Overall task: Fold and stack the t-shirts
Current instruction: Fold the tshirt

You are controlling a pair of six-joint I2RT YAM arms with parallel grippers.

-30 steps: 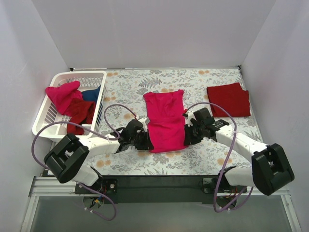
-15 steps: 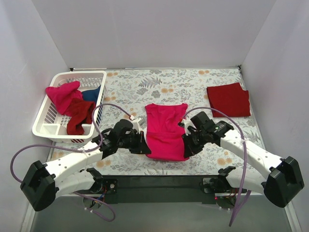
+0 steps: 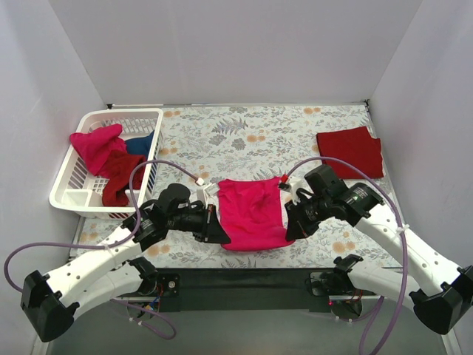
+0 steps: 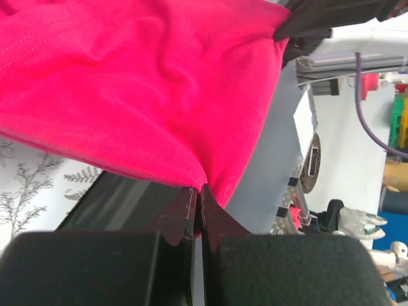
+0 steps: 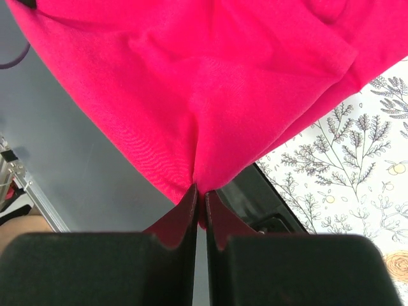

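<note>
Pinching opposite edges of the pink-red t-shirt, the left tool and right tool are each clenched on cloth. They stretch it between them over the counter's near edge, probably to spread it smooth for folding.

I see plain white walls beyond the left gripper and right gripper and outboard of each. Floral-print tabletop spreads ahead of them. Lighting is even.
</note>
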